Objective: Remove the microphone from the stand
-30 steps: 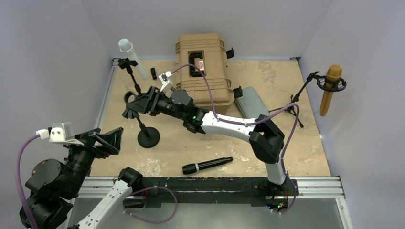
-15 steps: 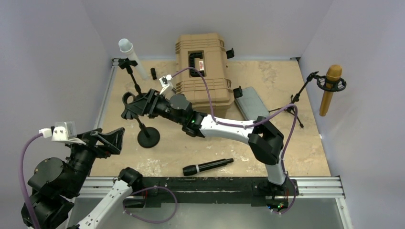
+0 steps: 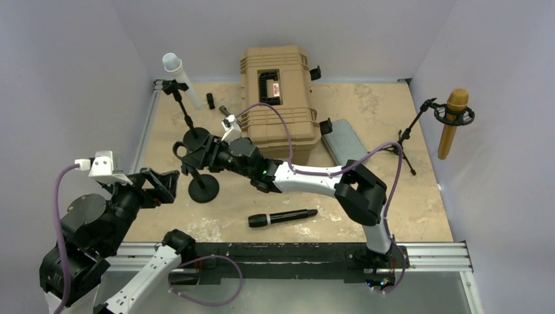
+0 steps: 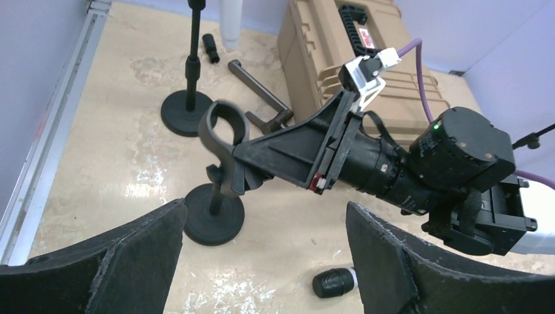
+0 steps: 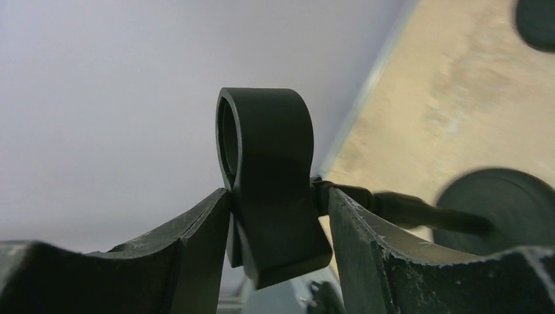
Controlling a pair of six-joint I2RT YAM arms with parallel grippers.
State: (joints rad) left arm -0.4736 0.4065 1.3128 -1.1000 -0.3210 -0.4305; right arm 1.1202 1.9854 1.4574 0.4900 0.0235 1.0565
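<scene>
We start with the table, sandy and scuffed, with a tan hard case at 12 o'clock and a grey flat case just beside it toward 4 o'clock. The right arm reaches across to 9 o'clock, and the right gripper has its jaws clamped on the mic clip at the top of the short round-base stand. The wrist view shows that the clip's ring is empty. The left gripper hangs at about 8 o'clock of that stand with its jaws wide apart, holding nothing. A gold microphone sits in a tripod stand at the 3 o'clock edge, well apart from both grippers. A white tube stands at 11 o'clock. The black handheld microphone lies flat on the table, apart from the stand, at roughly 4 o'clock from the right jaws and 3 to 4 o'clock from the left jaws. Its long axis runs about 3 to 9 o'clock, thick end toward 9. Both grippers are about equally far from it, and only the left is free. We judge the mic already out of this clip. What remains looks like letting go of the clip without tipping the stand, whose pole leans under the grip.
</scene>
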